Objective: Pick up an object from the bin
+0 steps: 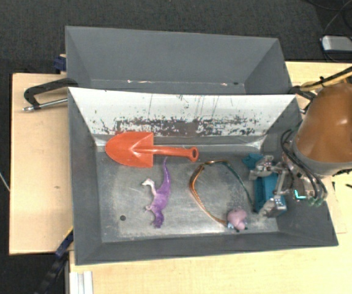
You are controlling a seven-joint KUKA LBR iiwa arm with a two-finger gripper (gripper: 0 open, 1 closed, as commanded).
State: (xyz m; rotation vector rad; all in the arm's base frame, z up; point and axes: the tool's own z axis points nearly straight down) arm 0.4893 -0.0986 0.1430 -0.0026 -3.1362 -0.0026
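Blob (237,218), pink, lies just beside tool (269,205), prob. apart.

Orange toy shovel (140,151) flat by the back wall, blade left; purple dinosaur (159,196) lying mid-floor; brown wire loop (192,188) alongside, pink ball (237,218) front right.

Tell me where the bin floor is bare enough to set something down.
The widest bare patch of bin floor lies below the orange shovel and left of the purple dinosaur. A narrower strip lies between the dinosaur and the brown wire loop. The right end is crowded: gripper, loop and pink ball.
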